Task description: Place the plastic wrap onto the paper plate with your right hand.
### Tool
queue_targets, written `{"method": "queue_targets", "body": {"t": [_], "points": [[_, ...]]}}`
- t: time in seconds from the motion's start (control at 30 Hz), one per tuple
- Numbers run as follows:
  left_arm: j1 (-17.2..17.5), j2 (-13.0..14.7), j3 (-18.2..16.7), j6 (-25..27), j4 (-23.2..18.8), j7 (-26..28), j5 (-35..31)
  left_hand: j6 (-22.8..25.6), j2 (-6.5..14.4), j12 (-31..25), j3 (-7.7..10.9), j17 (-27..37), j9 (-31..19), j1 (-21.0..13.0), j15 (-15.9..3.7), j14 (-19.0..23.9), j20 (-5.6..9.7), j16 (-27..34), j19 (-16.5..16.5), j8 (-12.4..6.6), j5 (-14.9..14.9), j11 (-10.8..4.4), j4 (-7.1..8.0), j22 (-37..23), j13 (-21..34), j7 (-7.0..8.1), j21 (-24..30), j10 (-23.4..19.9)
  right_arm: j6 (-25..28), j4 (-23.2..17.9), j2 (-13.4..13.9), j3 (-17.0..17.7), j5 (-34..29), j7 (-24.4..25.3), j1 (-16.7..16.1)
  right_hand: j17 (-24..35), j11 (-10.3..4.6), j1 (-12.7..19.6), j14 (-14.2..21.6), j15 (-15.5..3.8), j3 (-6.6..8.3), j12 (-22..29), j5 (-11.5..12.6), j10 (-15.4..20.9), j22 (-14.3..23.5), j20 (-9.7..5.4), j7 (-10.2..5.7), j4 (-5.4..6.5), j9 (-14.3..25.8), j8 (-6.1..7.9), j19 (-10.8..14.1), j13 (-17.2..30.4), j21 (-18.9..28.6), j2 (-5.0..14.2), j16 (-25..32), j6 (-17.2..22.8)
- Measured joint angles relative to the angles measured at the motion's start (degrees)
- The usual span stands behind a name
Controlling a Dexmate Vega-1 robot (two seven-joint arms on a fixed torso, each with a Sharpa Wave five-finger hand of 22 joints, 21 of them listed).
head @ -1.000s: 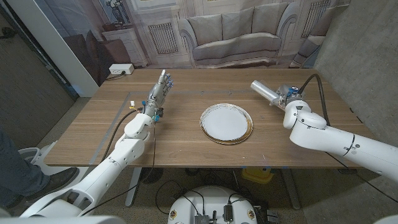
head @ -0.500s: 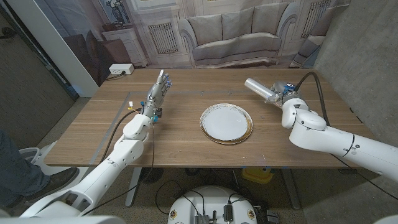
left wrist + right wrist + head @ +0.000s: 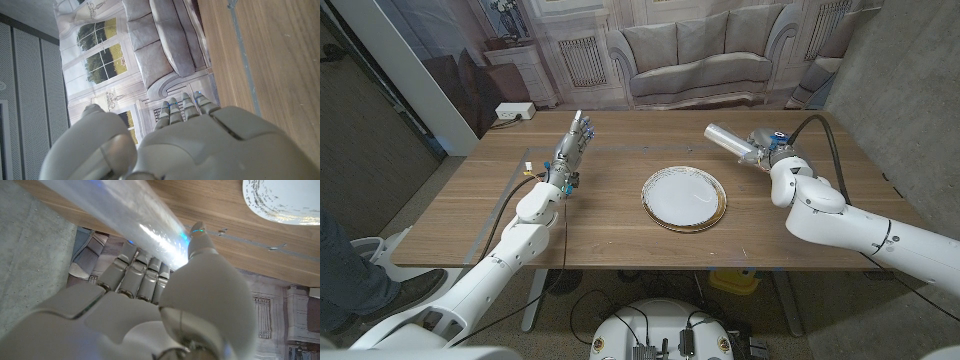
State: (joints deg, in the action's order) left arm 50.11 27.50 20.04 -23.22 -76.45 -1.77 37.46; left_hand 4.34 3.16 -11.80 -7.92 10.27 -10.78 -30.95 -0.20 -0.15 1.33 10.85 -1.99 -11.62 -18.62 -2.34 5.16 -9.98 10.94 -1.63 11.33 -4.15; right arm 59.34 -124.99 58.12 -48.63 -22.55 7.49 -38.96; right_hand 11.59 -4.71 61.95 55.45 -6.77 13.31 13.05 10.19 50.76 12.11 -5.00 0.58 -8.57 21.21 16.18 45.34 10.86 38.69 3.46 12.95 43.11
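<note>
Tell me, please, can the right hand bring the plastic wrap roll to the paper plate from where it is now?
Probably yes. The right hand holds the plastic wrap roll in the air, off to the plate's far right side, and bare table lies between it and the paper plate.

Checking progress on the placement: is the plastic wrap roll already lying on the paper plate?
No: in the head view the plastic wrap roll is held in the right hand, off to the side of the paper plate, which has nothing on it.

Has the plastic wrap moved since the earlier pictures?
Yes. Held in the right hand, the plastic wrap has moved toward the robot's left, nearer the plate.
</note>
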Motion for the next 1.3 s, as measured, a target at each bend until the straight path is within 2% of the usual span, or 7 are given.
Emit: {"method": "queue_targets", "body": {"t": [0.67, 1.3], "points": [[1.2, 0.8, -0.4, 0.7, -1.9, 1.0, -0.2, 0.0, 0.2, 0.0, -0.39, 0.0, 0.0, -0.2, 0.00, 0.0, 0.00, 0.0, 0.0, 0.00, 0.0, 0.00, -0.09, 0.0, 0.0, 0.00, 0.0, 0.0, -7.0, -0.4, -0.4, 2.6, -6.9, -3.5, -3.3, 0.0, -0.03, 0.0, 0.0, 0.00, 0.00, -0.4, 0.0, 0.0, -0.2, 0.01, 0.00, 0.00, 0.0, 0.00, -0.6, 0.0, 0.8, 0.00, -0.5, 0.0], [2.9, 1.9, -1.3, 1.3, -4.2, 1.8, 0.3, 0.0, 0.2, 0.0, -0.61, 0.0, 0.0, -0.2, 0.00, 0.0, 0.00, 0.0, 0.0, 0.00, 0.0, 0.00, 0.14, 0.0, 0.0, 0.00, 0.0, 0.0, -13.7, -0.3, -2.0, 5.3, -13.6, -7.6, -6.1, 0.0, -0.03, 0.0, 0.1, -0.09, 0.00, -0.4, 0.0, 0.0, -0.2, 0.21, 0.00, 0.00, 0.5, -0.06, -1.0, 0.0, 1.2, 0.00, -0.7, 0.0]]}}
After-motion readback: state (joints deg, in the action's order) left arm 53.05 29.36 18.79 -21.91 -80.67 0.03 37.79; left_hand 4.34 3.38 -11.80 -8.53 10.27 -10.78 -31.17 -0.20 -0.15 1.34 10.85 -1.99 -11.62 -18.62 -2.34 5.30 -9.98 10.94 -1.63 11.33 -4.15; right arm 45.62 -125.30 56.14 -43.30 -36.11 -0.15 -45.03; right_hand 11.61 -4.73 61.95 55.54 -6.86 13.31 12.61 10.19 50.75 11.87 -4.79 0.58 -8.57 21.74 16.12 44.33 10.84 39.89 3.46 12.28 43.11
